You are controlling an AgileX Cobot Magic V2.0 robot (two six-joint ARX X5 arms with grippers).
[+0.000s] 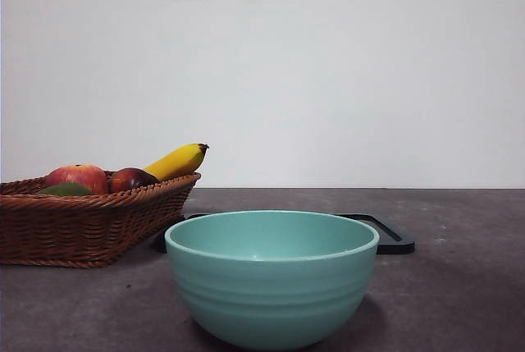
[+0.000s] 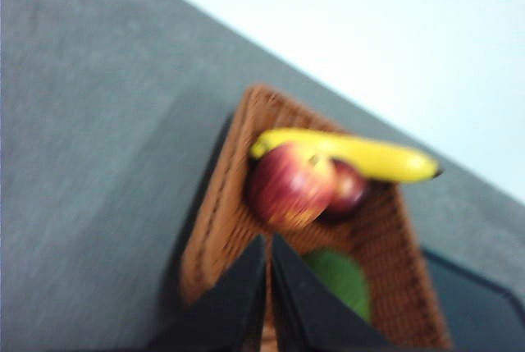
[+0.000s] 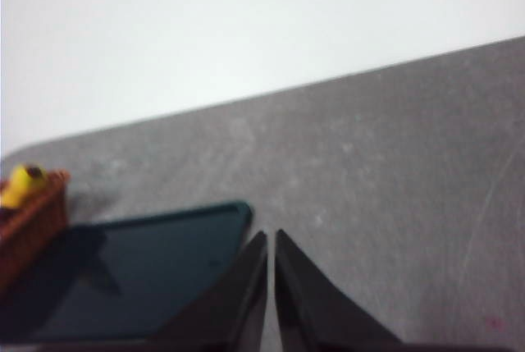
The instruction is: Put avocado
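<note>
Low on the left of the front view, the avocado (image 1: 66,190) lies in the wicker basket (image 1: 90,225), only its dark green top showing above the woven rim, just beside a red apple (image 1: 78,177). A darker red fruit (image 1: 131,179) sits next to the apple, and a yellow banana (image 1: 176,161) leans over the basket's far edge. A light teal bowl (image 1: 272,278) stands near the camera on the grey desk (image 1: 459,286), and behind it lies a flat black tray (image 1: 392,235), touching or nearly touching the basket's side.

From the left wrist view, the left claw (image 2: 269,241) hangs short of the basket (image 2: 213,229), pointing towards it, its two black jaws pressed almost together with only a thin slit between them, gripping nothing. The avocado (image 2: 340,280) lies well ahead of the jaw tips, with the apple (image 2: 289,186), the darker fruit (image 2: 351,188) and the banana (image 2: 353,155) beyond it. The picture is blurred.

The right claw (image 3: 271,237) is likewise closed to a narrow slit and empty, poised over the bare desk (image 3: 394,171) at the corner of the tray (image 3: 139,270). The basket's end (image 3: 33,212) and the banana's tip (image 3: 23,184) show at the edge of that view.
</note>
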